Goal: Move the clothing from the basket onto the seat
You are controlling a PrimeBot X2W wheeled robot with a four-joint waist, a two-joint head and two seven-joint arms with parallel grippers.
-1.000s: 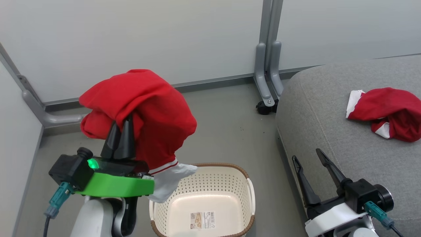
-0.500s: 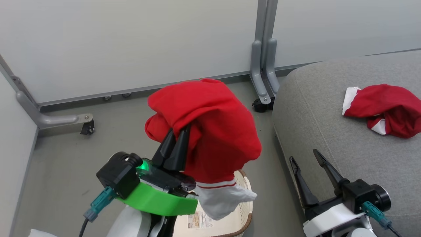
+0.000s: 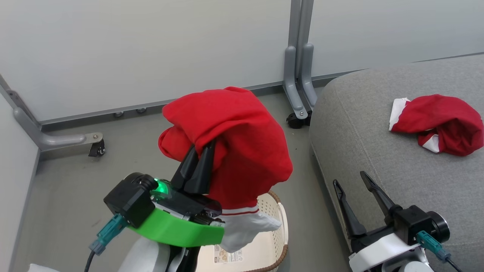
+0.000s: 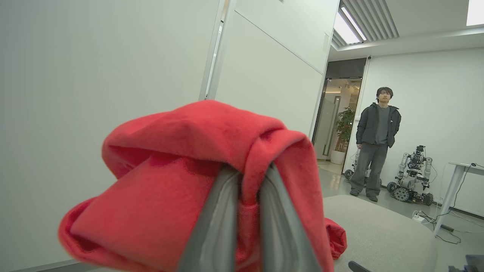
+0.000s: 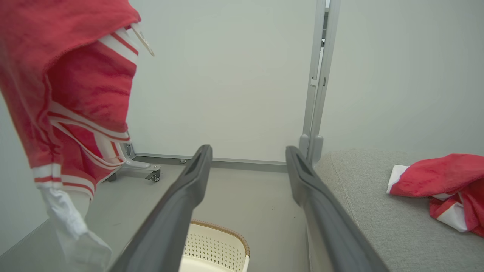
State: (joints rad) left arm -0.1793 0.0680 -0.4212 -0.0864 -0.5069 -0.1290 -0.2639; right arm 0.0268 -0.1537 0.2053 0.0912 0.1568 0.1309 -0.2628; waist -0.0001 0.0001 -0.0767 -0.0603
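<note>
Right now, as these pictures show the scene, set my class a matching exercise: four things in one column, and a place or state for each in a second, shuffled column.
Column A
1. left pincer
2. right pincer
3. basket
4. loose garment

Column B
a. open, holding nothing
b. lying on the seat
c. shut on the lifted garment
d. standing on the floor

Pairs: 1-c; 2-a; 3-d; 4-b

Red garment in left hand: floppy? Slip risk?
Likely floppy: the red garment drapes over the left hand, its white end dangling. Probably light, as it hangs from one pinch. Slip seems unlikely: fabric is bunched between shut fingers.
</note>
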